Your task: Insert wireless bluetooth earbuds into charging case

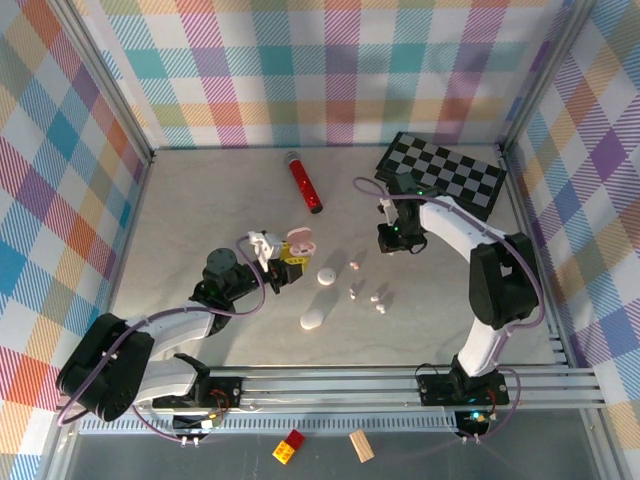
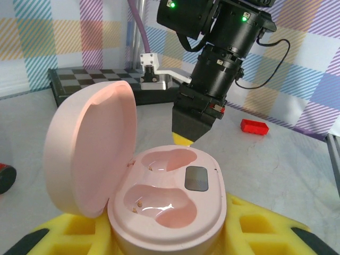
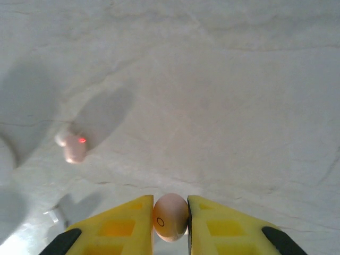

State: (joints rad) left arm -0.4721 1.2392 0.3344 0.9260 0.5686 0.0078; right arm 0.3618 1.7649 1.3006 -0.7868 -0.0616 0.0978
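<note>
The right gripper point(image 3: 170, 204) is pinched nearly closed on one pale pink earbud point(image 3: 171, 219), above the bare table point(image 3: 223, 95). The left gripper point(image 1: 285, 262) clamps the one open pink case point(image 2: 175, 212), both wells point(image 2: 159, 199) empty. Four loose earbuds point(image 1: 353, 293) lie mid-table between the arms, with two closed white cases point(image 1: 313, 320) beside them. Open tabletop lies all around, and the walls point(image 1: 60, 150) are well apart.

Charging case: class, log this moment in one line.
left tool: shut on charging case, open, empty | right tool: shut on earbud
</note>
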